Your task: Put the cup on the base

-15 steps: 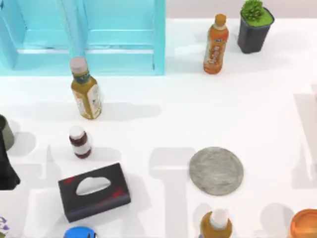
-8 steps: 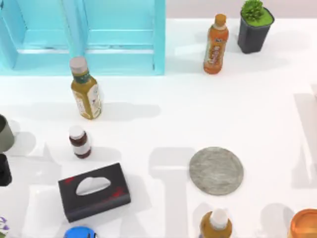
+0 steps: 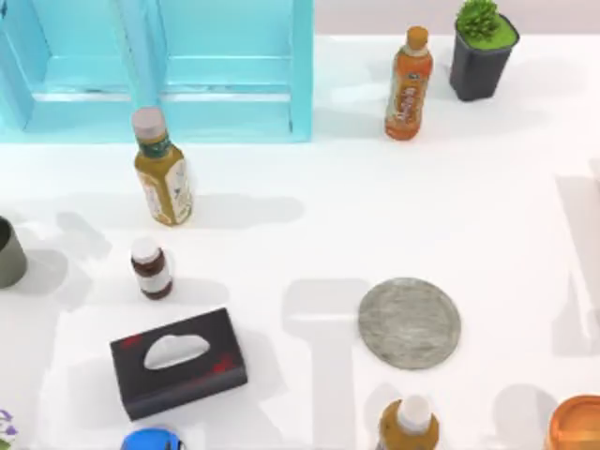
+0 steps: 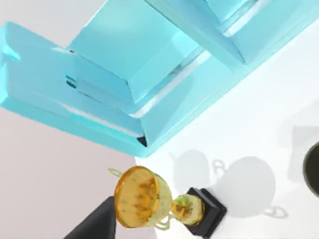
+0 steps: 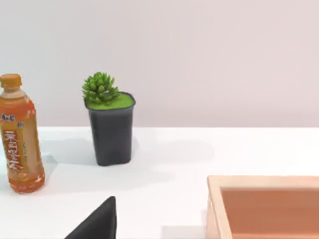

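The top view looks straight down on the white table (image 3: 309, 216), from the turquoise shelf unit (image 3: 159, 66) at the far left edge to the orange bottle (image 3: 409, 84) and potted succulent (image 3: 481, 52) near the far right corner. The right wrist view looks level and low across the table toward the back wall, sharing that orange bottle (image 5: 20, 134) and potted succulent (image 5: 108, 124). The left wrist view, tilted, faces the shelf unit (image 4: 144, 69) at close range.

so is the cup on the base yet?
No. The cup stands upright at the table's left edge; the base lies bare, far off toward the right.
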You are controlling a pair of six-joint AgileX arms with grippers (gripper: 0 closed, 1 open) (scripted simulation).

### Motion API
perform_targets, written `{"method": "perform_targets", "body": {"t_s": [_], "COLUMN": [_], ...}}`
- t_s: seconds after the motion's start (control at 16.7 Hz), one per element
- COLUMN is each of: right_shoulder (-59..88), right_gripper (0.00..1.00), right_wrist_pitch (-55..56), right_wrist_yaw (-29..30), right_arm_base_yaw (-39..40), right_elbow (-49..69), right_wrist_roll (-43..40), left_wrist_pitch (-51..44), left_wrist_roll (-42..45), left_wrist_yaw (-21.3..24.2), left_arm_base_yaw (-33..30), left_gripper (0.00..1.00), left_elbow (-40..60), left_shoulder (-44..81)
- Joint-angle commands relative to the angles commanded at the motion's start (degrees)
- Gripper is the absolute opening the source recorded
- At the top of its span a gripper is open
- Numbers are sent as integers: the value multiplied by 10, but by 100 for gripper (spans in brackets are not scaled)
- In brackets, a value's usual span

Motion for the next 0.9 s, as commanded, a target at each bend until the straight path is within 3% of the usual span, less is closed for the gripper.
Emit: {"method": "perform_targets", "body": {"t_s": [0.42,0.9], "right_shoulder": [0,0], "right_gripper": [100,100], "right_wrist_pitch": [0,0], "right_wrist_yaw": [0,0], "right_arm_base_yaw": [0,0], "right_elbow": [0,0], "right_wrist_roll": [0,0], "left_wrist_pitch": [-232,-366], "left_wrist_roll": [320,482], "left_wrist_yaw": [-6,23], "left_arm_base_yaw": [20,16], "left_gripper": [100,100], "left_elbow": [264,391], "left_shoulder": [345,602]}}
